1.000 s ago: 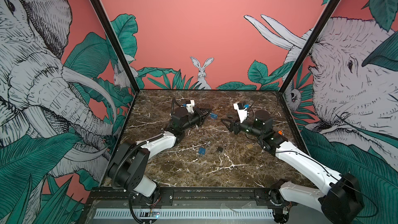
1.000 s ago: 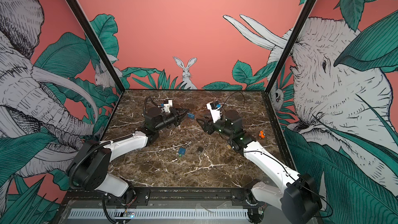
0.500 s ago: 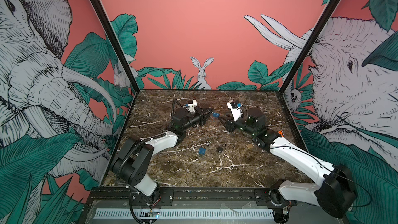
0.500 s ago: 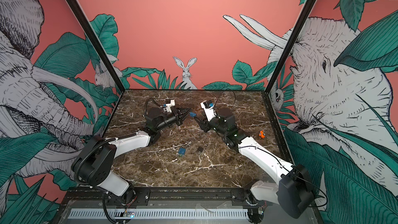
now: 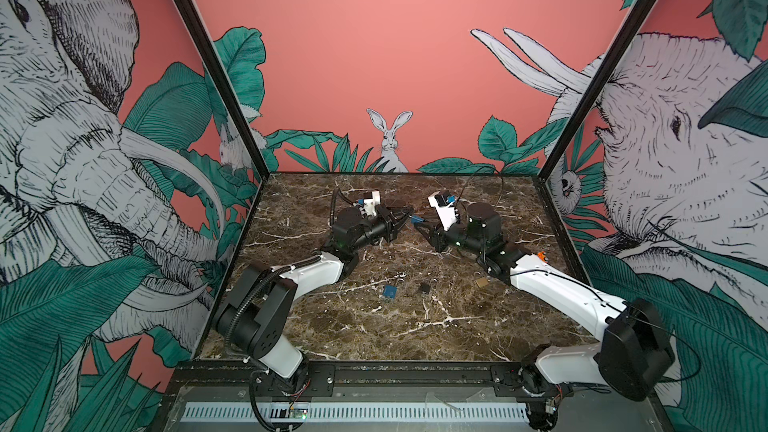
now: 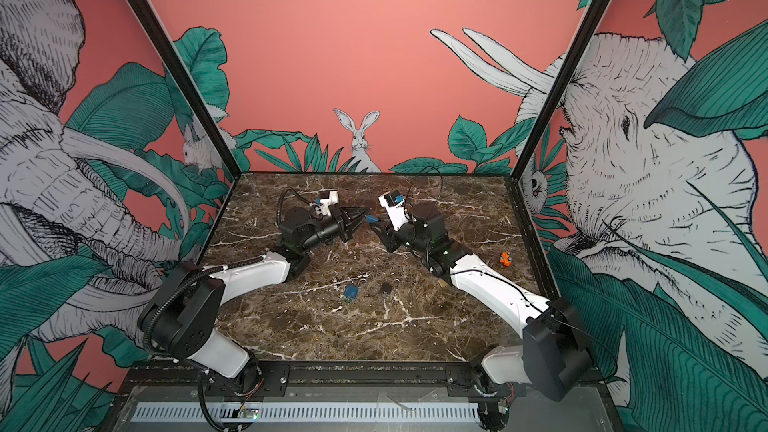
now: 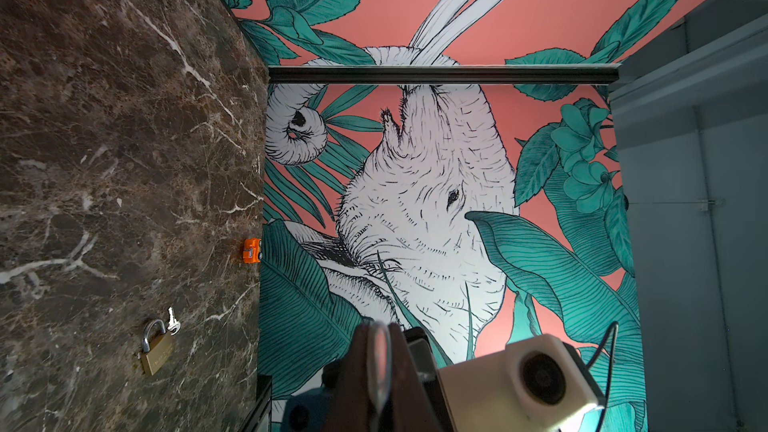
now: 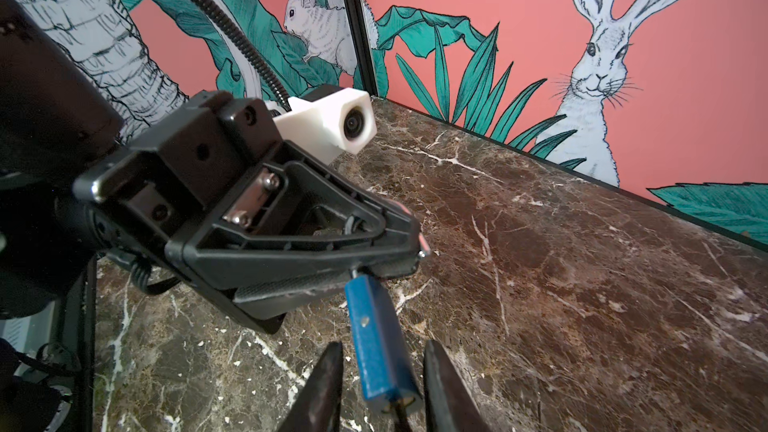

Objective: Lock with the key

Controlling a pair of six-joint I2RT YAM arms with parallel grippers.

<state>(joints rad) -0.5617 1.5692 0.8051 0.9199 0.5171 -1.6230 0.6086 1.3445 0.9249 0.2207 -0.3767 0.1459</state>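
Observation:
A small blue padlock (image 8: 376, 338) hangs in the air by its shackle from my left gripper (image 8: 415, 253), which is shut on that shackle. My right gripper (image 8: 384, 347) is open, with one finger on each side of the lock body and a gap on both sides. A dark stem, possibly the key (image 8: 401, 415), sticks out of the lock's brass end. In both top views the two grippers meet tip to tip over the back middle of the table, with the blue padlock (image 5: 417, 221) (image 6: 372, 218) between them. In the left wrist view a thin silver piece shows between the shut fingers (image 7: 399, 367).
On the marble lie another blue padlock (image 5: 389, 291), a black padlock (image 5: 424, 287) and a brass padlock (image 7: 156, 351) with a silver key (image 7: 172, 322) beside it. An orange toy (image 6: 505, 259) sits by the right wall. Walls close in the back and both sides.
My right arm has swung in towards the left gripper, and its fingers have narrowed around the blue padlock. The left gripper has held its place, still shut.

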